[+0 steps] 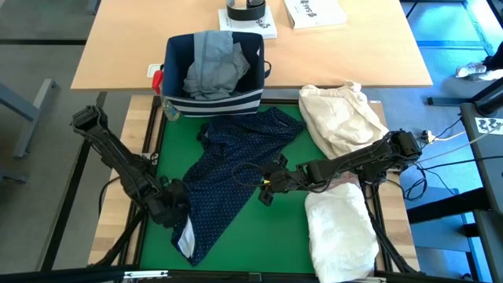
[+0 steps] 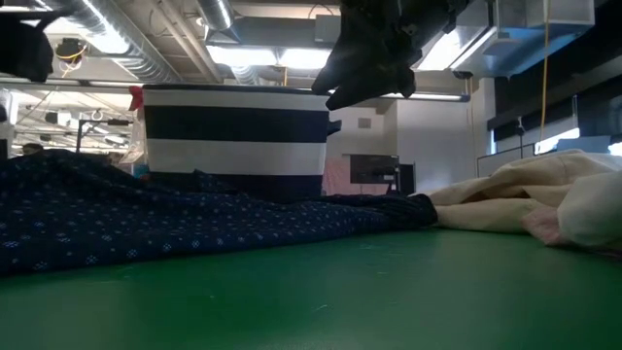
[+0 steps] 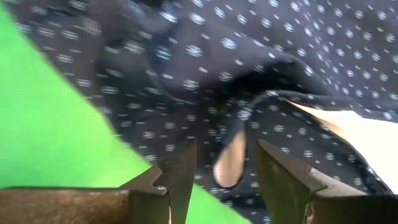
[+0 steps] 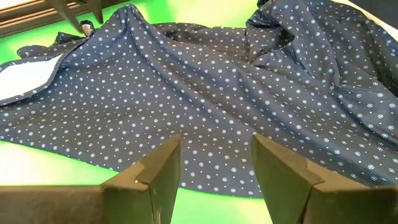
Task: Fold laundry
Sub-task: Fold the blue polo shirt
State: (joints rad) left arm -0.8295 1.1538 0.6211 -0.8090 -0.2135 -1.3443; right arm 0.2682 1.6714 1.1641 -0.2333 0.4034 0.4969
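**Navy dotted shirt, spread for folding**

High view: navy dotted shirt (image 1: 236, 169) lies diagonally across the green mat (image 1: 287, 236), flattened for folding. Left gripper (image 1: 174, 206) sits at its lower hem; right gripper (image 1: 269, 185) at its right edge.

Left wrist view: fingers parted, cloth apparently just beyond them, nothing pinched.

Right wrist view: fingers parted, empty, poised over the fabric.

Low view: shirt lies low before the striped bin (image 2: 235, 141).

Open green mat (image 1: 287, 240) at front centre and along left edge, passable. Navy dotted shirt (image 1: 236, 169) sprawled diagonally across middle. Striped bin (image 1: 212, 75) blocking back; cream bundle (image 1: 342, 118) and white shirt (image 1: 339, 236) filling right side.
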